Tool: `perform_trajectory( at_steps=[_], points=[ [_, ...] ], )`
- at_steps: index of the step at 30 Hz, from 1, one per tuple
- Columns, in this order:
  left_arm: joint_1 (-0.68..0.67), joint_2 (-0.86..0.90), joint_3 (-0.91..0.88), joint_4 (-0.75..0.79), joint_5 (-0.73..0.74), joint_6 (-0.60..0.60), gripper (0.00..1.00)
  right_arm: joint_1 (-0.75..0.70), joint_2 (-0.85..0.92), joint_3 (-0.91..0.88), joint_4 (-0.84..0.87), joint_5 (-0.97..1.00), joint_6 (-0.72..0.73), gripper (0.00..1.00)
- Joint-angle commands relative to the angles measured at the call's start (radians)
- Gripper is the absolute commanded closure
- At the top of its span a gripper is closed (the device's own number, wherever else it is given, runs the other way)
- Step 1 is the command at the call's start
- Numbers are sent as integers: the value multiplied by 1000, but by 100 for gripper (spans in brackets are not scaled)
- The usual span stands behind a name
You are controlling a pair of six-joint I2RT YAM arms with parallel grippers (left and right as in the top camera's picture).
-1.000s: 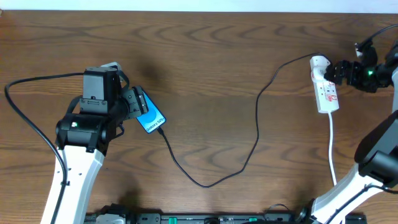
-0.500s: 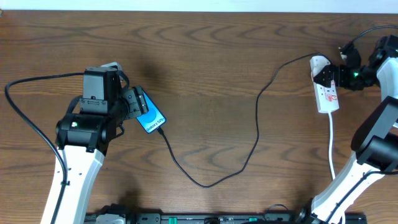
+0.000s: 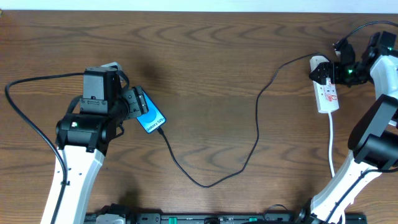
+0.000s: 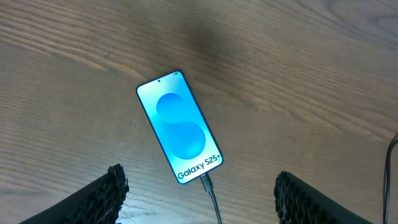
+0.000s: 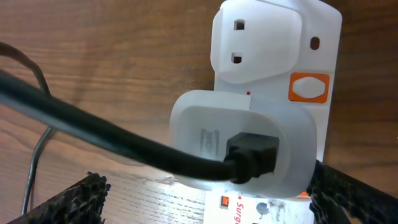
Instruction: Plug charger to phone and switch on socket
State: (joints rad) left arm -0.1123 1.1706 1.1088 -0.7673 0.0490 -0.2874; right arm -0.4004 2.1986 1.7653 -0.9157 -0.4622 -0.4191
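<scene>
The phone (image 4: 180,127) lies flat on the wooden table, its blue screen lit, and shows partly from under my left gripper (image 3: 137,106) in the overhead view as phone (image 3: 152,117). The charger's small tip (image 4: 206,182) sits in the phone's lower end. My left gripper (image 4: 202,200) hangs open above that end, touching nothing. The thin black charger (image 3: 257,127) loops across the table to the socket (image 3: 326,93). There its cable enters a white adapter (image 5: 242,146) plugged into the socket (image 5: 273,31). My right gripper (image 5: 211,202) stands open over the adapter, seen overhead as right gripper (image 3: 325,71).
An orange rocker switch (image 5: 309,87) sits on the socket beside the adapter, and a smaller orange one (image 5: 224,201) lies lower down. The socket's white cord (image 3: 331,146) runs toward the table's front edge. The left arm's black cable (image 3: 25,121) curves along the left side.
My right gripper has moved left and slightly back, coming over the rounded end of the socket. The left arm, phone and charger have not moved.
</scene>
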Motion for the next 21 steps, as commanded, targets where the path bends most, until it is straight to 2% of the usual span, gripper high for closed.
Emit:
perform_trajectory(
  at_steps=[1, 9, 21],
  points=[
    [-2, 5, 8, -3, -13, 10, 22, 16, 12, 19, 7, -27, 37, 1],
    [-2, 5, 8, -3, -13, 10, 22, 16, 12, 19, -2, -27, 113, 1],
    [-2, 5, 8, -3, -13, 10, 22, 23, 13, 0, -8, -27, 127, 1]
  ],
)
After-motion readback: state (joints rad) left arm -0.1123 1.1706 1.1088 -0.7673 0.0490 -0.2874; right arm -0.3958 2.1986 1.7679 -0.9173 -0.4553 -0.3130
